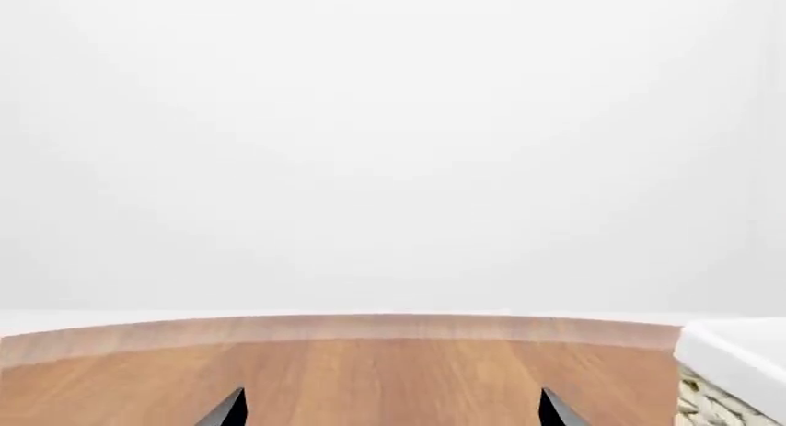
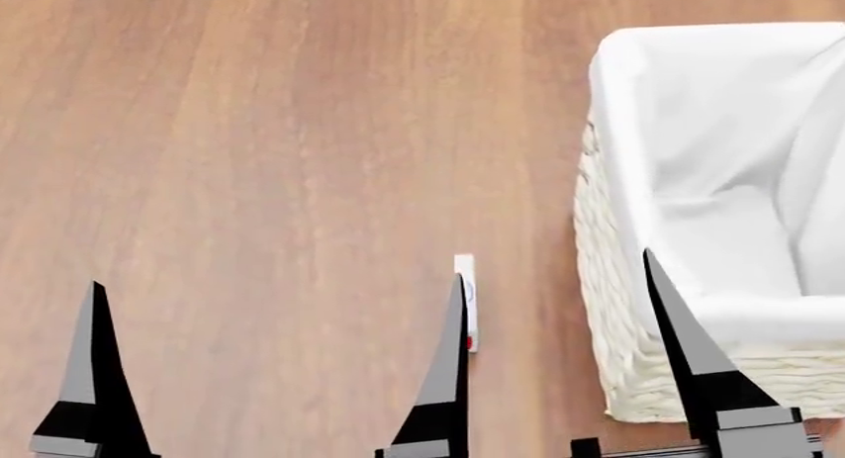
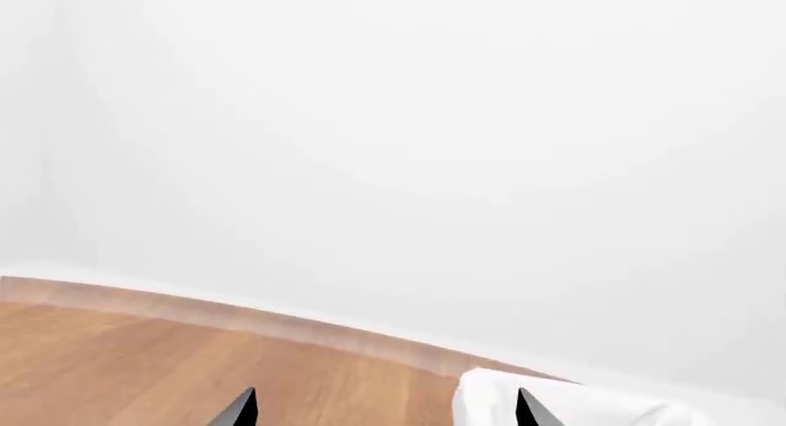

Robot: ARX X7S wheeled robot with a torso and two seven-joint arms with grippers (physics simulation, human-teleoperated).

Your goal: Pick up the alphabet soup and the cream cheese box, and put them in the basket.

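Observation:
The cream cheese box (image 2: 468, 298) is a thin white carton with a red dot at its near end. It lies on the wooden table just left of the basket (image 2: 610, 310). My right gripper (image 2: 555, 265) is open and empty. One of its fingers half covers the carton and the other hangs over the basket's white lining. The right wrist view shows this gripper (image 3: 387, 391) with the lining (image 3: 559, 403) under one finger. My left gripper (image 1: 393, 394) is open over bare wood, and the basket (image 1: 737, 357) lies off to one side. The alphabet soup is out of view.
The wooden table (image 2: 264, 181) stretches ahead and to the left. Its far edge (image 1: 344, 329) meets a plain white background. Only one left finger (image 2: 90, 369) shows in the head view, at the lower left.

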